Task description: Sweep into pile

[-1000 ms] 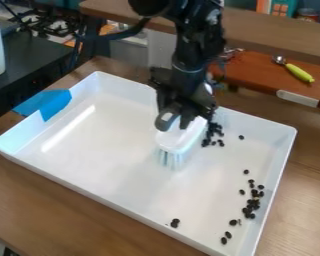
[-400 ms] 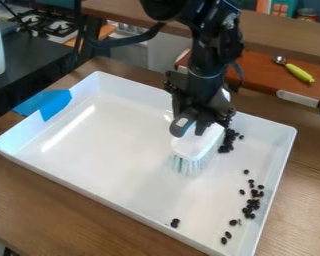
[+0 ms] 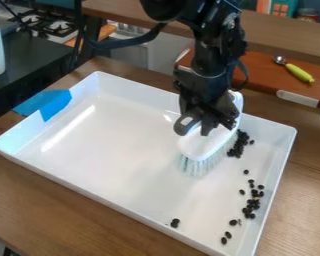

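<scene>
Wood-topped table (image 3: 42, 205) carries one big white tray (image 3: 116, 192); inside, toward its right side, sits the brush (image 3: 207, 146), handle pinched by the gripper's fingers (image 3: 185, 125), beside dark beans (image 3: 239, 144), with more scattered nearer the front.

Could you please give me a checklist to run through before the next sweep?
1. Brush held in the gripper: ok.
2. Bristles facing down inside the tray: ok.
3. Visible dark beans all inside the tray: ok.
4. Beans in one pile: not ok, one cluster sits beside the brush and others trail along the right side.
5. Stray beans by the near edge gathered: not ok.
6. Bristles pressing firmly enough: cannot tell.
</scene>
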